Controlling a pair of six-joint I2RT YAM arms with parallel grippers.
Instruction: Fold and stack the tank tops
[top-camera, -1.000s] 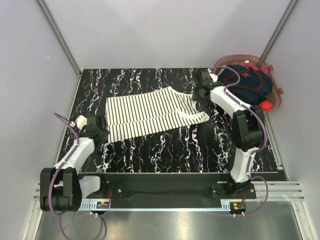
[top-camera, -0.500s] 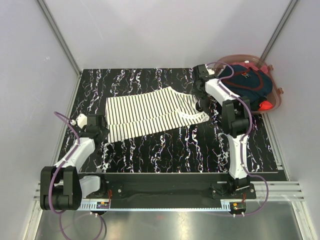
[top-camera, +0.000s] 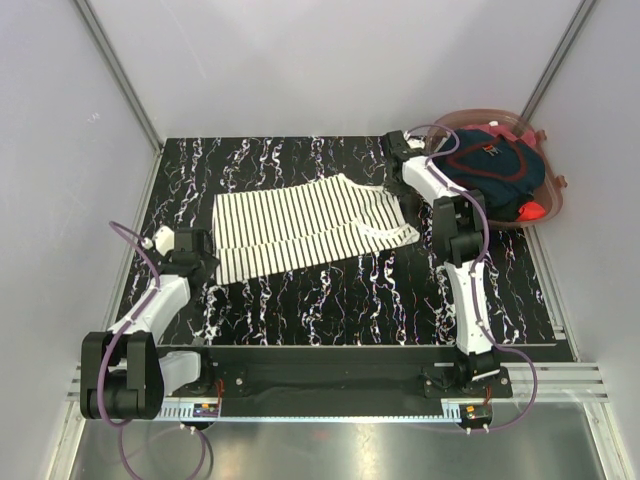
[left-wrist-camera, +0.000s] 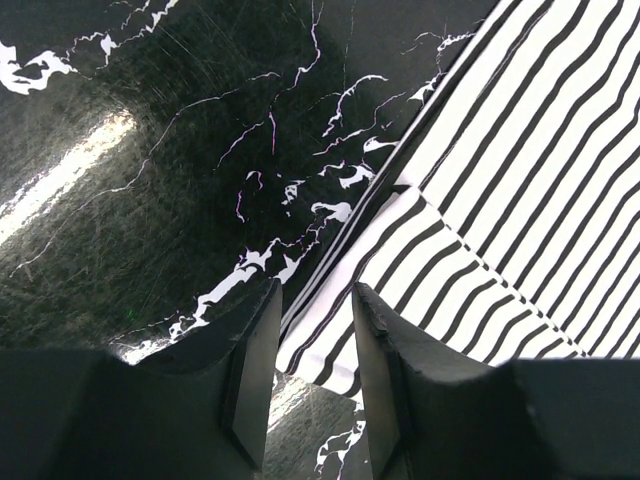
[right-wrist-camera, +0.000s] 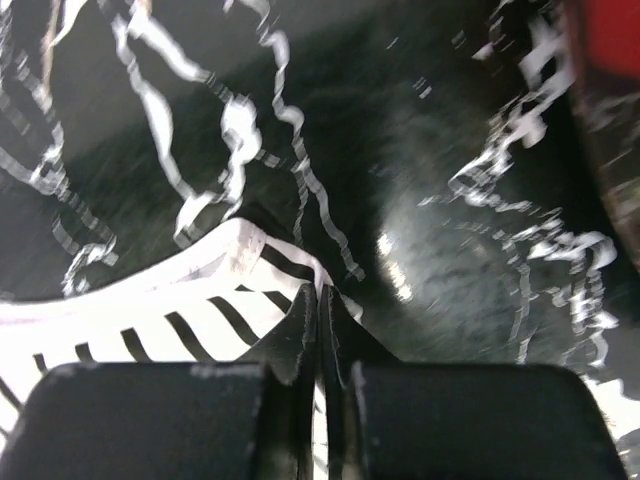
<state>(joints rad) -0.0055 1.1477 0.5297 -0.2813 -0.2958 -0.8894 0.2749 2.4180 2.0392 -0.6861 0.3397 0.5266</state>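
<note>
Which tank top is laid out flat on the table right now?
The white striped tank top, spread flat mid-table; the navy tank top is bunched in the pink basket, far right.

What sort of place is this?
Likely a robot test booth: white walls box in a marbled table with two robot arms bolted at its edge and a striped tank top on it.

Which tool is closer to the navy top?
Right. The right tool pinches the striped top at its far right corner, beside the basket holding the navy top; the left tool is at the near left corner.
</note>
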